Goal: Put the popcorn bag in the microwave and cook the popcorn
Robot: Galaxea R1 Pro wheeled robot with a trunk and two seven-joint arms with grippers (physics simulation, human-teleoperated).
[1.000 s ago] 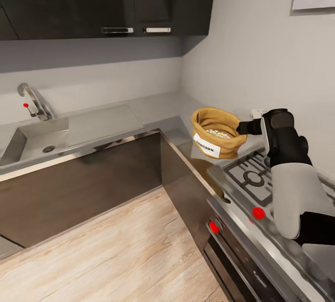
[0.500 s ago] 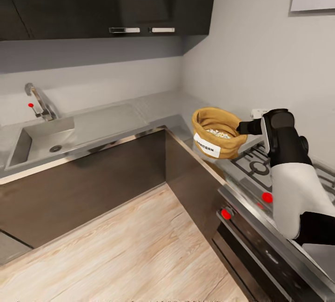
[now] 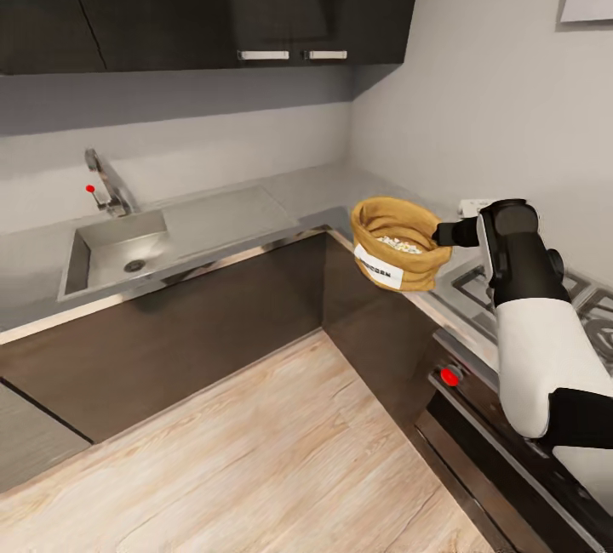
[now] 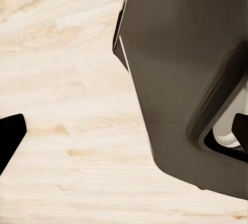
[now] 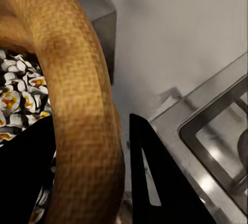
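Observation:
The tan popcorn bag (image 3: pixel 400 244) with its white label hangs in the air over the countertop (image 3: pixel 281 196) edge, near the inner corner. My right gripper (image 3: pixel 446 234) is shut on the bag's rolled rim. In the right wrist view the rim (image 5: pixel 85 131) sits pinched between two black fingers (image 5: pixel 155 182), and pale popcorn (image 5: pixel 13 97) with yellow specks lies inside. My left gripper (image 4: pixel 124 133) hangs open over the wood floor beside my dark body, its fingertips (image 4: pixel 10 136) far apart. The microwave is out of view.
A steel sink (image 3: pixel 115 251) with a faucet (image 3: pixel 104 183) is set into the counter at the left. A gas hob (image 3: pixel 477 281) and an oven front with a red knob (image 3: pixel 450 376) lie at the right. Dark cabinets (image 3: pixel 213 0) hang overhead. Light wood floor (image 3: pixel 255 442) spreads below.
The whole view has swung left: sink, cabinets and hob slide rightward in the picture. The right arm and the bag keep the same place in the picture.

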